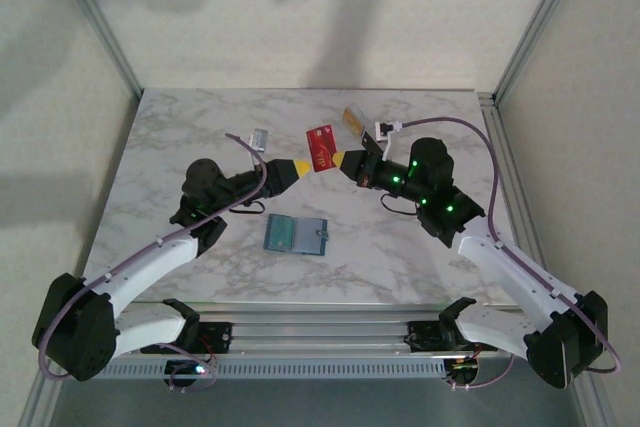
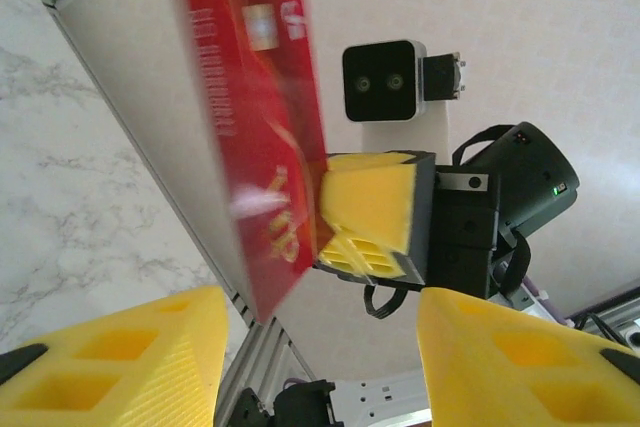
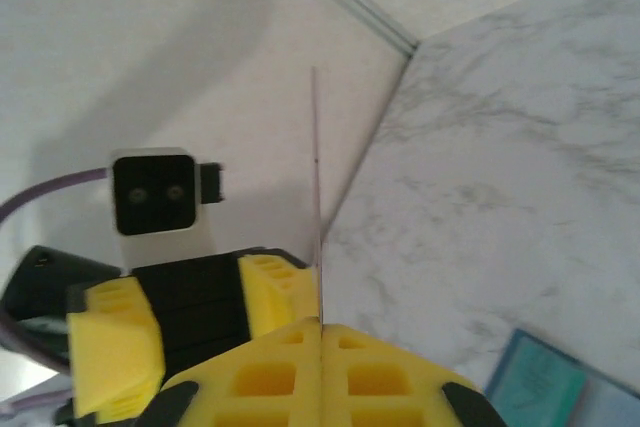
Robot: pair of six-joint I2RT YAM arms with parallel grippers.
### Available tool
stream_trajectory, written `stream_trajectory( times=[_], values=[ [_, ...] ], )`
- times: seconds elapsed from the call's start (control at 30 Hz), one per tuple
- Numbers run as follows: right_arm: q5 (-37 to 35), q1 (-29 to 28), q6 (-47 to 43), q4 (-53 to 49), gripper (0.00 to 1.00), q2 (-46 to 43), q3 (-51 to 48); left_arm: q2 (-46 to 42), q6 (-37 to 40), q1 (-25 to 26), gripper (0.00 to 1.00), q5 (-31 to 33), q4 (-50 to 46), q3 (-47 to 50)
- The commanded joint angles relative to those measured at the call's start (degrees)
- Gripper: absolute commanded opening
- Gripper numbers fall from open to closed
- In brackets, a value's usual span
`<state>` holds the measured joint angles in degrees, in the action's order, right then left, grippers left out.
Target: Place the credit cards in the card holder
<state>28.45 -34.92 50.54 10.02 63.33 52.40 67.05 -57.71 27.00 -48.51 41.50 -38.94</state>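
A red credit card [image 1: 320,147] hangs in the air over the middle of the table, clamped by its right end in my right gripper [image 1: 340,160]. In the right wrist view that card [image 3: 317,177] shows edge-on, rising from the closed yellow fingers of the right gripper [image 3: 322,332]. My left gripper [image 1: 295,169] faces it from the left, open. Its fingers [image 2: 130,347] stand wide apart level with the red card [image 2: 255,127], not touching it. A gold card [image 1: 352,119] sits at the back. I cannot make out the clear card holder.
A small teal folding wallet [image 1: 296,235] lies open on the marble table [image 1: 200,147], in front of both grippers, and its corner [image 3: 540,387] appears in the right wrist view. Pale walls and metal posts [image 1: 110,47] enclose the table.
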Motion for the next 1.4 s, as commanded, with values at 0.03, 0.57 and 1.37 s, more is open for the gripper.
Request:
stream_trajectory(
  times=[0.03,0.57,1.37],
  values=[
    [4.7,0.0,4.7,7.9,0.00,0.9,-2.1,0.2,-0.9,-0.8,0.52,-0.5,2.1,-0.1],
    [8.5,-0.6,10.8,16.0,0.00,3.5,-7.6,1.1,-0.8,-2.0,0.00,-1.6,1.3,0.3],
    [-18.9,-13.0,-14.0,-23.7,0.73,16.8,-5.3,5.8,28.8,-2.5,0.00,11.1,-58.5,0.5]
  ],
)
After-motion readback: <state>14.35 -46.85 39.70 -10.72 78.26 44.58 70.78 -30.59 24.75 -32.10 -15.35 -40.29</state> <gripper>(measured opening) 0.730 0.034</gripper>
